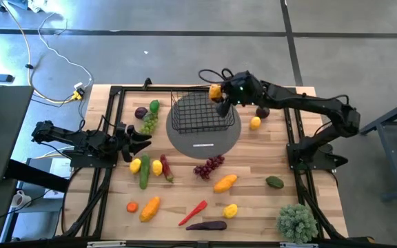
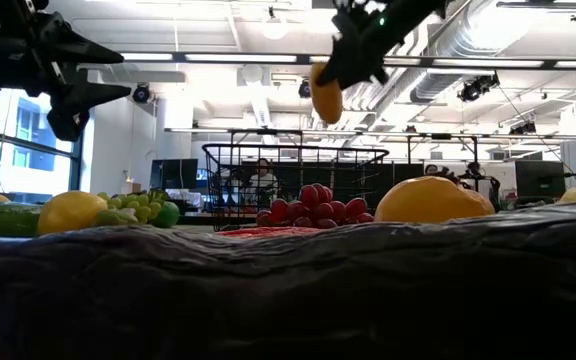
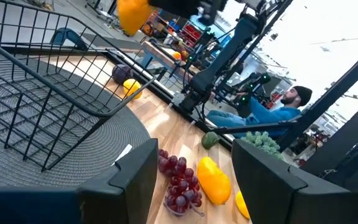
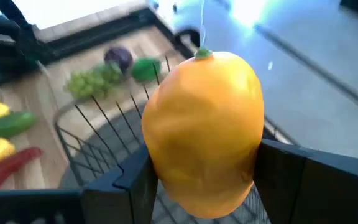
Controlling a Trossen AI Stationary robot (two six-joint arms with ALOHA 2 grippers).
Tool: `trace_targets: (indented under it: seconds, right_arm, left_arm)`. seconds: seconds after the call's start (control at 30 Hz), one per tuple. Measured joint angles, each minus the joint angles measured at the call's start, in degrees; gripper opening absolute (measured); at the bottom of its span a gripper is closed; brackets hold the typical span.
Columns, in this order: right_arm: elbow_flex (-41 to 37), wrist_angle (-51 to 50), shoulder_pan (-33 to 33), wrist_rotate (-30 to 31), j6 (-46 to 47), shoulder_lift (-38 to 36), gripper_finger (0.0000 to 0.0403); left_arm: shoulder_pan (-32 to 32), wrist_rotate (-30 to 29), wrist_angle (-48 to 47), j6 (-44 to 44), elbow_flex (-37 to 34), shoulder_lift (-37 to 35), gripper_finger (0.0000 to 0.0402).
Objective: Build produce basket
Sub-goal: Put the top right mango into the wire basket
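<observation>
Produce count on the wooden table (image 1: 253,200)

One black wire-mesh basket (image 1: 198,114), one grey round mat (image 1: 205,141), two bunches of grapes (purple (image 1: 209,166), green (image 1: 148,122)), one red chilli (image 1: 193,212), one bushy green plant (image 1: 296,222).

Black wire basket (image 1: 200,114) upright on mat, produce (image 1: 209,166) scattered around

I see an orange-yellow fruit (image 4: 204,134) with a green stem tip between my right gripper's (image 4: 201,180) dark fingers, a black grid-patterned basket (image 1: 200,112), a grey ribbed mat (image 1: 205,141), dark red grapes (image 1: 209,166) and pale wood table (image 1: 253,207).
</observation>
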Motion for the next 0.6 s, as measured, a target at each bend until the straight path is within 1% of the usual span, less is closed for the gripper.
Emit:
trace_targets:
  seconds: [0.1,0.17,0.33,0.6]
  right_arm:
    - [0.0,-0.2,-2.3,-4.1,0.3,2.6,0.0190]
    - [0.0,-0.1,-3.2,-5.1,0.3,4.3,0.0190]
    - [-0.1,-0.4,-4.0,-5.2,-0.3,8.2,0.0190]
    - [-0.1,-1.2,-4.0,-6.2,-2.2,12.8,0.0190]
  left_arm:
    - [0.0,-0.4,0.0,-0.6,0.0,0.0,0.0193]
    - [0.0,-1.3,-0.1,-1.0,0.0,0.0,0.0193]
    - [0.0,-1.7,-0.1,-1.8,0.0,0.0,0.0193]
    - [0.0,-1.7,0.0,-7.8,0.0,0.0,0.0193]
